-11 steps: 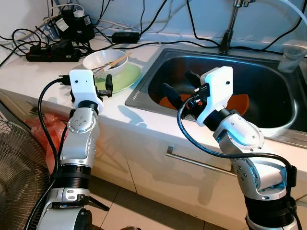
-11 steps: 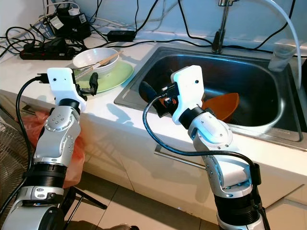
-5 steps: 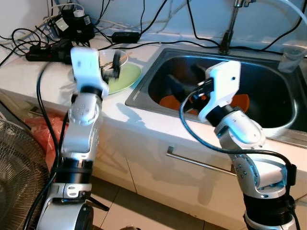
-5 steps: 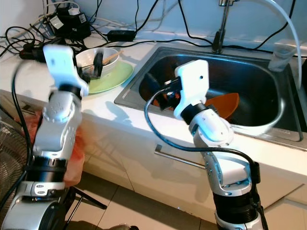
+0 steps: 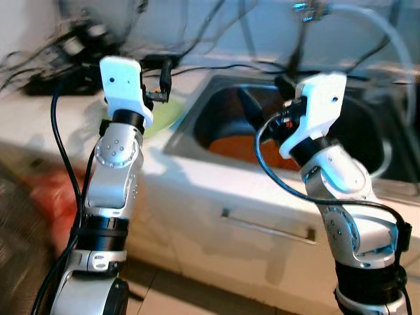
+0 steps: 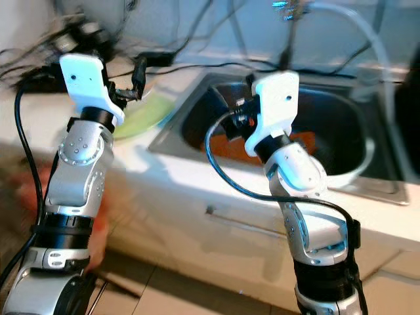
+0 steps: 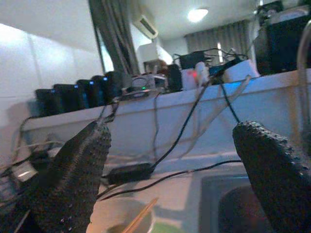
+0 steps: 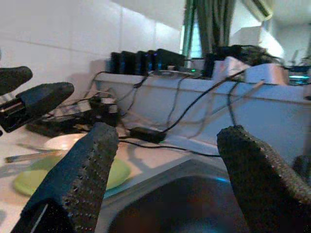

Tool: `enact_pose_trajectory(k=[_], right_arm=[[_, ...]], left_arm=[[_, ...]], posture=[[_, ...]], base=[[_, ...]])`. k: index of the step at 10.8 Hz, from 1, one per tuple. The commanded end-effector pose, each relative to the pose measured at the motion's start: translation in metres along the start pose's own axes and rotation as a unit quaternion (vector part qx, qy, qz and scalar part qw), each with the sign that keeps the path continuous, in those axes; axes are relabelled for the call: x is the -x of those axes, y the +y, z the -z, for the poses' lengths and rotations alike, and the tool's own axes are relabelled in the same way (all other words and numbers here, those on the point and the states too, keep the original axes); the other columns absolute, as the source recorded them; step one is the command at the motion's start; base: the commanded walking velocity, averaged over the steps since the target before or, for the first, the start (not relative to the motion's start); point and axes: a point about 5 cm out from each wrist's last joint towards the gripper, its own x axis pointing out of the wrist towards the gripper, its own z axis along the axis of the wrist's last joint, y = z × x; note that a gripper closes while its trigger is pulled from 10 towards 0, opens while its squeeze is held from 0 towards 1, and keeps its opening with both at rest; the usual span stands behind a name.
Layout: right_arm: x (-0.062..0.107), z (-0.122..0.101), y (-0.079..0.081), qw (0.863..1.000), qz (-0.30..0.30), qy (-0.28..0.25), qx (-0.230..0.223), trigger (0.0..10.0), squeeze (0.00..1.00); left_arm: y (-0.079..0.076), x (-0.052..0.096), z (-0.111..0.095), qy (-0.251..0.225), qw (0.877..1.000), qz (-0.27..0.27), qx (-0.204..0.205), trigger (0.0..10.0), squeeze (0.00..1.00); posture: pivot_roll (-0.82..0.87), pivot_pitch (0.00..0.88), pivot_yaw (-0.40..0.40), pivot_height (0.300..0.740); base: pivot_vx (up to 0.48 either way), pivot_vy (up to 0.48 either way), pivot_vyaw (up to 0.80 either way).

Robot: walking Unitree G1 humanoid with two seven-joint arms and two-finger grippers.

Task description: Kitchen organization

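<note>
Left gripper (image 7: 170, 184) raised above green plate (image 5: 161, 117), fingers apart, empty. Right gripper (image 8: 165, 179) over sink (image 5: 197, 121), fingers apart. No legible writing.

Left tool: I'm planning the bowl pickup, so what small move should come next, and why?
Probably lower the left tool toward the bowl. It hangs open and empty above the counter, with the bowl and green plate below it. The right tool is open over the sink.
</note>
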Motion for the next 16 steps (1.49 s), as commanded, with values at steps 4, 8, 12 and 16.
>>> enact_pose_trajectory(k=[4, 8, 12, 16], right_arm=[[0.0, -0.005, -0.001, 1.0, 0.009, -0.012, 0.014, 10.0, 0.0], [0.002, -0.001, -0.002, 1.0, 0.012, -0.004, 0.017, 10.0, 0.0], [0.002, 0.001, -0.001, 1.0, 0.009, 0.001, 0.021, 10.0, 0.0], [0.003, 0.002, 0.0, 1.0, 0.007, 0.005, 0.022, 10.0, 0.0]], left_arm=[[0.003, -0.001, -0.004, -0.003, 1.0, 0.003, -0.011, 10.0, 0.0], [0.002, 0.001, -0.003, -0.004, 1.0, 0.003, -0.001, 10.0, 0.0], [0.004, 0.002, 0.002, 0.009, 1.0, -0.007, -0.005, 10.0, 0.0], [0.011, 0.004, 0.011, 0.032, 0.999, -0.025, -0.01, 10.0, 0.0]], posture=[[-0.08, 0.0, 0.088, 0.74], [-0.08, 0.0, 0.087, 0.74], [-0.08, 0.0, 0.087, 0.74], [-0.07, 0.0, 0.085, 0.74]], base=[[0.453, 0.0, 0.0], [0.099, 0.0, 0.0], [0.0, 0.0, 0.0], [0.0, 0.0, 0.0]])
